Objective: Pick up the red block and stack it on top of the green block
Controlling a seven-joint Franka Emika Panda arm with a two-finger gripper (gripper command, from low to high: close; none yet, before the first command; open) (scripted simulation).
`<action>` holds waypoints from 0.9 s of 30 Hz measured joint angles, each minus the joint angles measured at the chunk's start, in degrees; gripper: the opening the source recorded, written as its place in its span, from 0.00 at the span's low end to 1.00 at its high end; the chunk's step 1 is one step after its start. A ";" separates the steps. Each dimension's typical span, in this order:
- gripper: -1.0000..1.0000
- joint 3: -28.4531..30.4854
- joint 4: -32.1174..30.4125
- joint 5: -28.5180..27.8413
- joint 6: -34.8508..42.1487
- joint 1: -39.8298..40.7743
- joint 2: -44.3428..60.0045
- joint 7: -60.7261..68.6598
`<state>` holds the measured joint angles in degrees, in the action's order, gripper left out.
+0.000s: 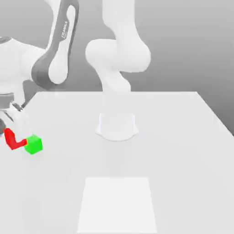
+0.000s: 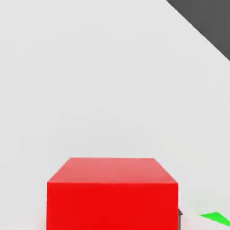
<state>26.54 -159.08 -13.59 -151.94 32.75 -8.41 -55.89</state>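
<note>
Red block [image 2: 112, 193] plain matte cube, green block [image 1: 34, 144] alike, touching

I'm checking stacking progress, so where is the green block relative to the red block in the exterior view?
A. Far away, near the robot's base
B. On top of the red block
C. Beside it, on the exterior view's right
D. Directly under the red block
C: the green block sits on the table just to the exterior view's right of the red block, not stacked with it.

Red block [image 1: 13, 139] just beside green block [image 1: 34, 144]
</note>
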 joint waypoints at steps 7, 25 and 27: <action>0.00 5.83 -5.52 1.74 -3.78 6.43 -1.59 -2.02; 1.00 4.20 -5.48 16.53 -13.17 4.95 8.99 8.26; 1.00 3.88 -5.48 11.78 -10.59 6.45 5.98 4.94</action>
<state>30.42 -164.56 -1.81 -162.53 39.20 -2.43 -50.95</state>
